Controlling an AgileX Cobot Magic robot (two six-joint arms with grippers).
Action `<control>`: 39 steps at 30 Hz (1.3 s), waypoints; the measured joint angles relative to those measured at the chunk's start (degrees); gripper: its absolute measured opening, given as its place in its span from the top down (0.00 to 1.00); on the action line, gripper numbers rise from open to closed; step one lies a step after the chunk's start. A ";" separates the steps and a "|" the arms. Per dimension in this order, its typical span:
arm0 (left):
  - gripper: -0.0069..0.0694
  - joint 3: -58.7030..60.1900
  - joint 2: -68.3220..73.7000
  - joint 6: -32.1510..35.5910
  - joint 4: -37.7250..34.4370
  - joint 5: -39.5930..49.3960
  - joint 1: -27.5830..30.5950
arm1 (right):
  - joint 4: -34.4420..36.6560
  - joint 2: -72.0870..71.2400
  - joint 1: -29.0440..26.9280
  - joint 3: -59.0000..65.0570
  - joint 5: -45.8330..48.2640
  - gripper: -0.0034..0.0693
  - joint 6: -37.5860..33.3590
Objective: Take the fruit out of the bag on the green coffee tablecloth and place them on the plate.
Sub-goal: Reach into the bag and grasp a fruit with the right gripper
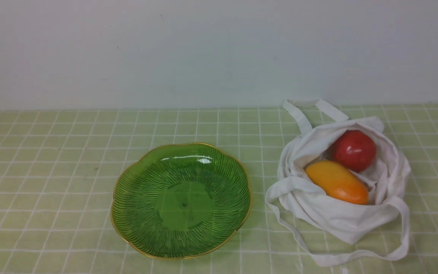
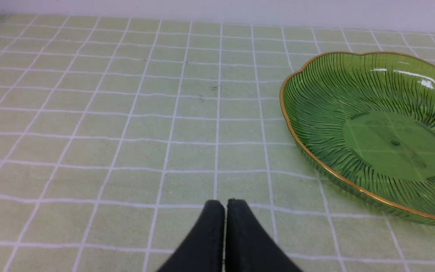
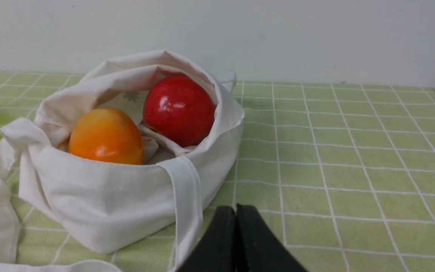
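Our right gripper and left gripper sit pressed together, empty. In the slumped, soft white cloth tote bag, the glossy elongated orange-yellow mango lies nearest, with the round red apple just behind. Both look smooth and probably slippery, so we judge it best to grip across the mango's narrow middle.

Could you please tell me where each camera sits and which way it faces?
Front view: between the arms, facing forward to the wall; plate left, bag with apple and mango right; no robot part shows.
Left wrist view: low over the cloth, facing the plate; shut left claw shows.
Right wrist view: low over the cloth, facing the bag; shut right claw shows.
Shared: front and left wrist, the plate; front and right wrist, the bag, apple and mango.
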 joint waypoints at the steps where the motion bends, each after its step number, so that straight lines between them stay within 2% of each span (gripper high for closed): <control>1: 0.92 0.00 0.00 0.00 0.00 0.00 0.00 | 0.00 0.00 0.00 0.00 0.00 0.97 0.00; 26: 0.92 0.00 0.00 0.00 0.00 0.00 0.00 | -0.05 0.00 0.00 0.00 0.00 0.97 0.00; 39: 0.92 0.00 0.00 0.00 0.00 0.00 0.00 | -2.74 0.00 0.00 -0.06 0.34 0.97 0.00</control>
